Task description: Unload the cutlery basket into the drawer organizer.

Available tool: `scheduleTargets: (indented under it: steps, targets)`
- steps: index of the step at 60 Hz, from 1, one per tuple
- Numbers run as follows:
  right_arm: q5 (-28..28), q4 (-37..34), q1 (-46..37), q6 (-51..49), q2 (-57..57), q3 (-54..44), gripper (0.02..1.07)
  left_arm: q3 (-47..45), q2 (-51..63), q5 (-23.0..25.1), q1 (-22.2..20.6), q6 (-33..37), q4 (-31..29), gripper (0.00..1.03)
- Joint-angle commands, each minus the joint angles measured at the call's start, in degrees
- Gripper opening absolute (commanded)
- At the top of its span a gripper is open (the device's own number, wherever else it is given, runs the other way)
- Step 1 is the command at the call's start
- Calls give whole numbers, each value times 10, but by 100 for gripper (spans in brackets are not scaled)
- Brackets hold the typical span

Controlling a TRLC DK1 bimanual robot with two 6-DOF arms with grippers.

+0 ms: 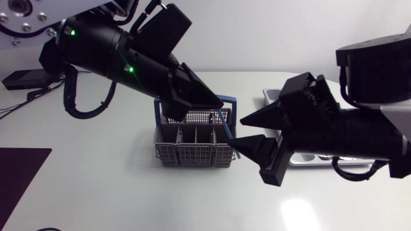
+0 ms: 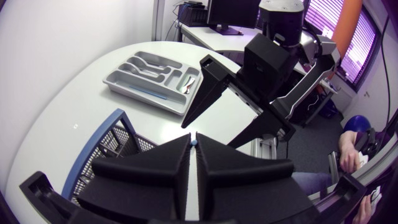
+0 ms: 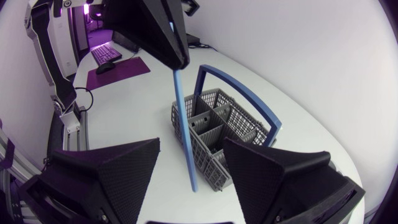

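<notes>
Left gripper (image 1: 215, 106), clamped on a thin blue plastic rod (image 3: 185, 130), holds it near-upright by the grey wire cutlery basket (image 1: 192, 151), likely for handover to the spread-open right gripper (image 1: 237, 133) at 3 o'clock, nearer the grey compartmented drawer organizer (image 2: 118, 84).

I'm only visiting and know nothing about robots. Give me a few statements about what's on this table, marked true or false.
1. The left fingers are shut on a thin blue utensil. True.
2. The right fingers are clamped on the basket's handle. False: they stand open beside the cutlery basket and hold nothing.
3. The basket is grey mesh with a blue handle. True.
4. The drawer organizer is completely empty. False: several pieces of cutlery already lie in its compartments.
</notes>
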Motion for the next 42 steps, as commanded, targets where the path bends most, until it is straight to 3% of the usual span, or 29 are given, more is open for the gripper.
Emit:
scheduleTargets:
  steps: [1, 7, 12, 20, 30, 41, 42]
  targets:
    - [-5, 17, 12, -4, 8, 2, 76, 25, 13, 19, 6, -24, -18, 3]
    - [-5, 26, 15, -7, 14, -4, 74, 30, 14, 30, 11, -32, -23, 4]
    - [-5, 40, 19, -10, 16, -17, 58, 33, 18, 45, 19, -39, -30, 4]
    - [-4, 55, 22, -10, 15, -34, 41, 36, 23, 52, 22, -39, -39, 4]
    - [-3, 56, 28, -15, 11, -39, 9, 40, 26, 62, 28, -48, -44, 4]
    - [-4, 53, 32, -15, 12, -45, 8, 38, 25, 74, 32, -57, -44, 4]
    - [-4, 51, 31, -15, 12, -45, 8, 40, 25, 76, 32, -60, -44, 10]
